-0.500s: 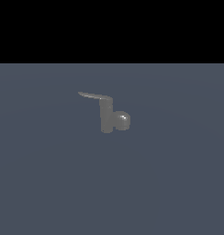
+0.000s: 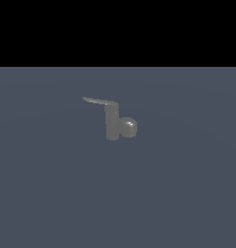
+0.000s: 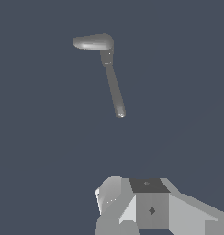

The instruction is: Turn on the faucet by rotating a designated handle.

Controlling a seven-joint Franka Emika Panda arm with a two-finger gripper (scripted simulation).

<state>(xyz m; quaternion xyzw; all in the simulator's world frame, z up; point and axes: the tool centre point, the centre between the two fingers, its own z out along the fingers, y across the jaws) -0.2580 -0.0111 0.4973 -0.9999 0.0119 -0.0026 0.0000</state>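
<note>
Currently, the faucet (image 2: 112, 125) stands upright on the flat grey-blue table (image 2: 52, 193), near the middle of the exterior view. Its body is a dull grey cylinder. A short rounded spout stub (image 2: 129, 127) projects from the lower body toward the exterior view's right. The handle (image 2: 99, 101), a thin flat lever, extends from the top of the body toward the exterior view's left, roughly level with a slight tilt.

From the wrist view, the faucet (image 3: 106, 50) is seen from above: the handle (image 3: 114, 92) appears as a slender bar ending in a rounded tip, and the spout stub (image 3: 92, 42) appears as a shorter, thicker arm set at an angle to it.

Only part of the tool (image 3: 150, 206) is visible, at the edge of the wrist view, well apart from the faucet and touching nothing. Its fingertips are out of frame, so whether it is released or clenched cannot be determined.
</note>
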